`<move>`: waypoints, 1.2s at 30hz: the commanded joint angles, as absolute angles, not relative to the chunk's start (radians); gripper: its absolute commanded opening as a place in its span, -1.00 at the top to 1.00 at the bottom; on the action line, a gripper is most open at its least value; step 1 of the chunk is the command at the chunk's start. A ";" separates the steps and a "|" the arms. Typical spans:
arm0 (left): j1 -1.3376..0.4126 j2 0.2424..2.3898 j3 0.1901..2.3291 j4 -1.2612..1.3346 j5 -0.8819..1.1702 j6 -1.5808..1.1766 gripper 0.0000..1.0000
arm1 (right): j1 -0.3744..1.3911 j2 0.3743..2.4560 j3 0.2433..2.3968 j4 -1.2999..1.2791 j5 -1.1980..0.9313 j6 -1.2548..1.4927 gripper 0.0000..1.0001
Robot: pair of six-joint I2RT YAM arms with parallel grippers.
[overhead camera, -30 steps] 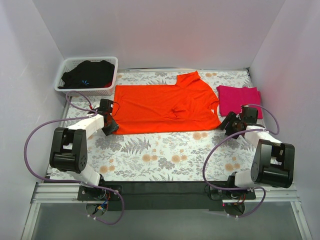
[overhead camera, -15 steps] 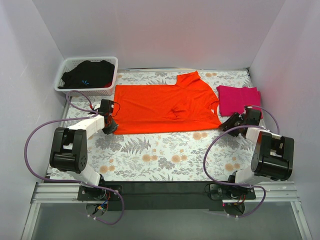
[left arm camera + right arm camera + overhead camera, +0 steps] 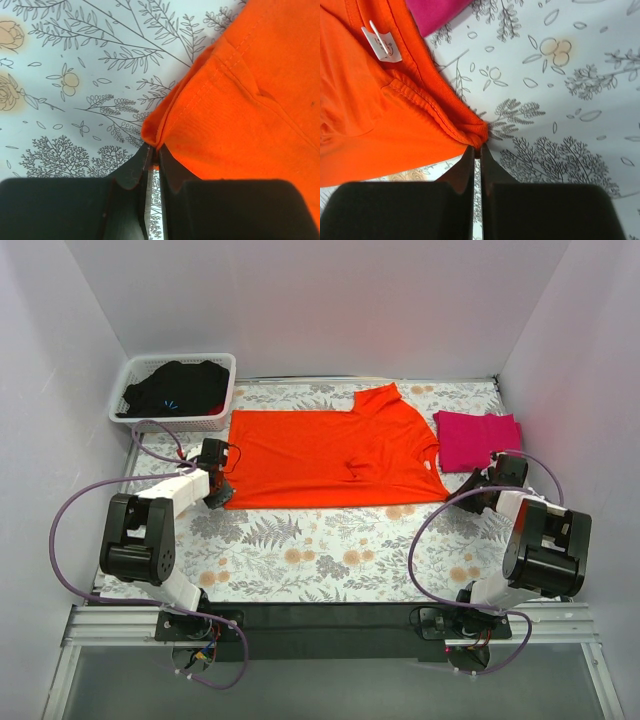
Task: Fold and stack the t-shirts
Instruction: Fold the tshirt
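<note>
The orange t-shirt (image 3: 330, 455) lies spread flat across the floral table, folded lengthwise, its collar end on the right. My left gripper (image 3: 226, 498) is shut on its near left corner; in the left wrist view the hem of the orange t-shirt (image 3: 250, 100) bunches between the closed tips of the left gripper (image 3: 155, 150). My right gripper (image 3: 458, 492) is shut on the near right corner, where the collar rib of the orange t-shirt (image 3: 370, 110) is pinched in the right gripper (image 3: 476, 150). The magenta-pink t-shirt (image 3: 478, 438) lies folded at the far right.
A white basket (image 3: 165, 424) holding a black garment (image 3: 178, 388) stands at the back left. White walls close in the table on three sides. A white neck label (image 3: 382, 45) shows inside the orange collar, and an edge of the magenta-pink t-shirt (image 3: 435, 12) lies just beyond it.
Both grippers have closed on the orange shirt's near corners. The right gripper has shifted outward to the right, drawing that corner with it; the left arm barely moved.
</note>
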State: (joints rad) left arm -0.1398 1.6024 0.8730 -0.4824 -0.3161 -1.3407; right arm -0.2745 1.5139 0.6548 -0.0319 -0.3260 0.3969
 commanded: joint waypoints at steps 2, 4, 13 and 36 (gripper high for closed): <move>-0.100 1.573 0.824 -0.627 -0.405 -1.360 0.82 | -0.288 1.438 0.657 -0.175 -0.207 0.342 0.97; -0.078 1.539 0.795 -0.663 -0.385 -1.403 0.82 | -0.288 1.414 0.608 -0.205 -0.186 0.366 0.97; -0.072 1.355 0.716 -0.752 -0.354 -1.525 0.55 | -0.288 1.224 0.499 -0.284 -0.146 0.380 0.75; -0.368 1.426 0.934 -0.700 -0.207 -1.582 -0.36 | 0.270 1.308 0.874 -0.397 -0.182 0.296 -0.02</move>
